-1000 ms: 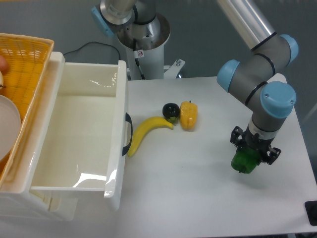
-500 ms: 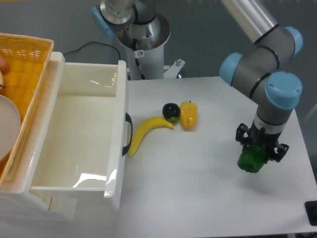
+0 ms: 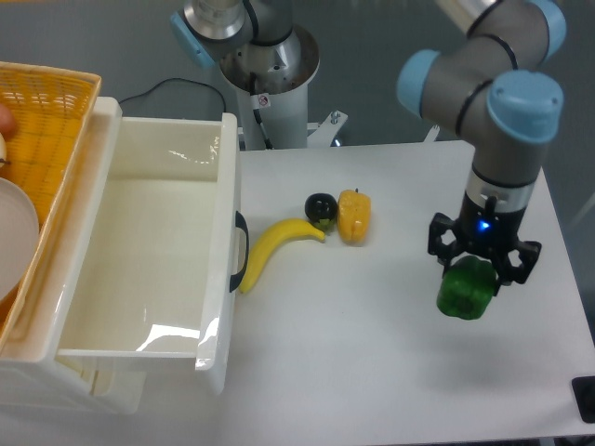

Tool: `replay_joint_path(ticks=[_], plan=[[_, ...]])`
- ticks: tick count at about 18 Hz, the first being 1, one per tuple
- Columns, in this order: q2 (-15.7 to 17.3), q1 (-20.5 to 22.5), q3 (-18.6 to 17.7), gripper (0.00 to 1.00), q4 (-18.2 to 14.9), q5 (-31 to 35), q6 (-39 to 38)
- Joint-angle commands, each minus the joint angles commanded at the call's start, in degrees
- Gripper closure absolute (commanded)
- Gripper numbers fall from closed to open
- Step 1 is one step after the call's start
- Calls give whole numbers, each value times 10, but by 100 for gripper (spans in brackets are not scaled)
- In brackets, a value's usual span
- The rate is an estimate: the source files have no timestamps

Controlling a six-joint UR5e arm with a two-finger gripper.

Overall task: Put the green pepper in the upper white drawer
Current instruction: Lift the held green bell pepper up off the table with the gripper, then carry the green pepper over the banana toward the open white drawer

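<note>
- gripper [image 3: 481,263] was clamped on the green pepper [image 3: 467,290], over the table's [image 3: 372,353] right side.
- upper white drawer [image 3: 139,251] stood pulled open far left, well apart.
- banana [image 3: 272,246], yellow pepper [image 3: 353,216] lay between.

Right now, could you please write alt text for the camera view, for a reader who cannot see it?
A robot gripper holds the green pepper at the table's right side. The upper white drawer stands open and empty at left; a banana, a yellow pepper and a dark round fruit lie between.
</note>
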Motion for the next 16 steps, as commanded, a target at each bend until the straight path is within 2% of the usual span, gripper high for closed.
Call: replay_joint_path(ticks=[4, 6, 9, 11, 14, 16], plan=[[26, -22, -8, 63, 1, -35, -64], [54, -79, -24, 63, 1, -46, -143], [58, -107, -31, 63, 0, -76, -167], [72, -116, -34, 63, 0, -83, -186], [82, -132, -38, 64, -13, -106, -193], [99, -140, -42, 63, -22, -106, -194]])
